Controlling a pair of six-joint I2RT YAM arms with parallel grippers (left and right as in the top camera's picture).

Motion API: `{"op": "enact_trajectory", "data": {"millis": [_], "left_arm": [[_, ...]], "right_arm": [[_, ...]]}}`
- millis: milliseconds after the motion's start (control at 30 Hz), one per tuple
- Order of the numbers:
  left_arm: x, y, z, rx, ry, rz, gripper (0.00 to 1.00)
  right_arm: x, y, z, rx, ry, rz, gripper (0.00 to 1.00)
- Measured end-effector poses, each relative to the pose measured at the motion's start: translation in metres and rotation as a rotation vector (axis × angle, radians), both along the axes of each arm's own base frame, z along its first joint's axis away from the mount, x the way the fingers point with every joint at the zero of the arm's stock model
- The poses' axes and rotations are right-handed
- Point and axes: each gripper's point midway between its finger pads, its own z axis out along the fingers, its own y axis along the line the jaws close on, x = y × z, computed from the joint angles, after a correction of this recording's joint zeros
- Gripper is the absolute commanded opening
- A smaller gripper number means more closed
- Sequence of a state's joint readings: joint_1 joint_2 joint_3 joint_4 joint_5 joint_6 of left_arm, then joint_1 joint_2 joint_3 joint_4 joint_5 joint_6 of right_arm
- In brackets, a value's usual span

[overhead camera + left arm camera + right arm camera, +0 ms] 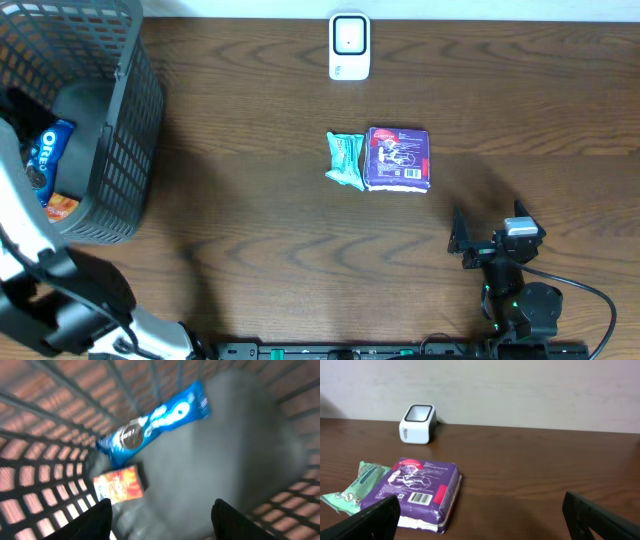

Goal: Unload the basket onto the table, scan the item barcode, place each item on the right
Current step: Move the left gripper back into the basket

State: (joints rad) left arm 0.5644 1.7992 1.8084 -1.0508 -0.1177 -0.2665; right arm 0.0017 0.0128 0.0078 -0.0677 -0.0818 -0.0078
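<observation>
One purple pack [413,491] ahead of right jaws.

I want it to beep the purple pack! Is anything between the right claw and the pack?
No. Only bare table lies between the open right gripper and the purple pack. The green packet sits on the pack's other side, out of the way.
</observation>
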Motion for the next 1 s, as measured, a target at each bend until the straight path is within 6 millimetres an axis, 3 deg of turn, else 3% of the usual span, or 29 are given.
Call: {"op": "enact_trajectory", "data": {"millis": [167,367,600,767,1000], "left_arm": [[-0.014,0.009,-0.048,-0.02,0.161,0.085,0.64],[-0.024,0.021,-0.079,0.004,0.283,0.148,0.63],[-0.035,0.023,-0.124,-0.031,0.419,0.192,0.61],[-0.046,0.023,-0.141,-0.033,0.484,0.256,0.61],[-0.047,0.024,-0.146,-0.03,0.491,0.288,0.61]], "right_arm": [[0.0,0.0,0.0,0.0,0.0,0.0,0.99],[0.0,0.0,0.0,0.0,0.0,0.0,0.99],[0.0,0.0,0.0,0.0,0.0,0.0,0.99],[0.0,0.0,0.0,0.0,0.0,0.0,0.99],[0.0,0.0,0.0,0.0,0.0,0.0,0.99]]}}
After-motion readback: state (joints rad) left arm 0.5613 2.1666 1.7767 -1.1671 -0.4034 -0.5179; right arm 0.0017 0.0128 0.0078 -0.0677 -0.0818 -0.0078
